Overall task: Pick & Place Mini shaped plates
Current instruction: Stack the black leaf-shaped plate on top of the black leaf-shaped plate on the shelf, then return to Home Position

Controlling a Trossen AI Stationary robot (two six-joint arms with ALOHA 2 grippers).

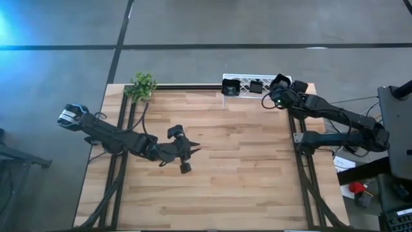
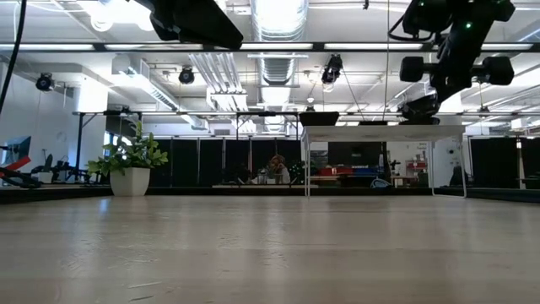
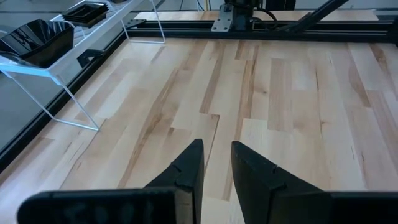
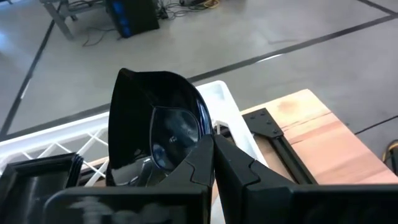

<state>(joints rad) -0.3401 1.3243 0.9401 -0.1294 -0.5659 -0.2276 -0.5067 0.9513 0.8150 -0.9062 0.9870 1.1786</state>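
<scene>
We took the white wire lattice rack (image 1: pixel 256 86) at the far edge of the pale wooden plank tabletop (image 1: pixel 238 174) as our landmark.

Right pincer (image 4: pixel 213 144): over the rack's right-hand end, fingers shut together. In the right wrist view a glossy black, deep-rimmed rounded dish (image 4: pixel 155 127) stood tilted almost on edge directly ahead of the fingertips, and the closed tips sat against its rim. We judged the rim was pinched between them, though the contact itself was hidden. The dish's open face turned toward the pincer, its broad dimension running up and down rather than flat.

Other mini shaped plates on the rack: a dark angular dish (image 1: pixel 232 87) at the left end, a smaller dark square one (image 1: pixel 256 86) near the middle. In the right wrist view a flat black square plate (image 4: pixel 37 171) lay just beside the tilted dish.

Left pincer (image 3: pixel 216 163): well away from the rack, above the bare middle of the tabletop, fingers standing a little apart and holding nothing. From its wrist view the rack lay off to one side, carrying a black bowl-like dish (image 3: pixel 34 38) and a flatter black tray-shaped plate (image 3: pixel 86 10).

The right arm was plainly the nearer to the rack. Our reading: the coming move turns on letting go of the upright dish on the lattice and drawing the pincer back. A small green potted plant (image 1: pixel 143 85) stood at the tabletop's far edge, left of the rack.
</scene>
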